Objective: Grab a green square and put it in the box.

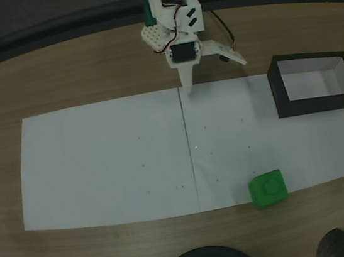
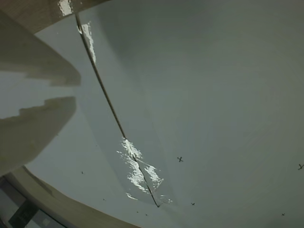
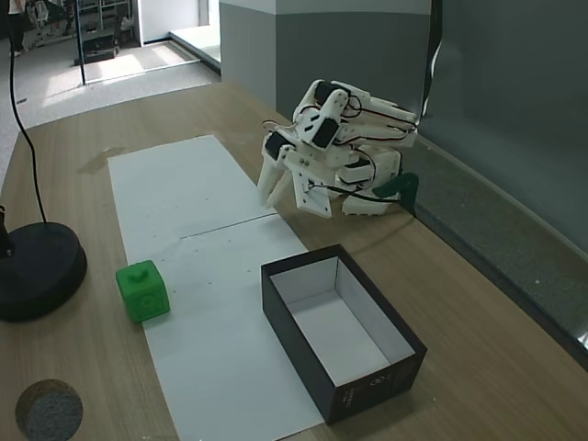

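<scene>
The green square [image 1: 268, 189] lies on the white paper near its front edge in a fixed view, round mark facing up; the other fixed view has the green square [image 3: 142, 290] at the paper's left edge. The box [image 1: 279, 89] stands open at the right, black walls and white inside, with nothing in it; its near wall [image 3: 294, 322] shows in the other fixed view. My gripper [image 1: 188, 86] hangs low by the robot base, far from both, tips down over the paper's back edge [image 3: 269, 196]. In the wrist view the fingers [image 2: 42, 61] are nearly together, nothing between them.
Two white paper sheets [image 1: 100, 163] meet at a seam on the wooden table. A black round stand base [image 3: 37, 271] sits at the table's front, next to a dark round spot [image 1: 333, 243]. The white arm [image 3: 344, 138] is folded at the back edge.
</scene>
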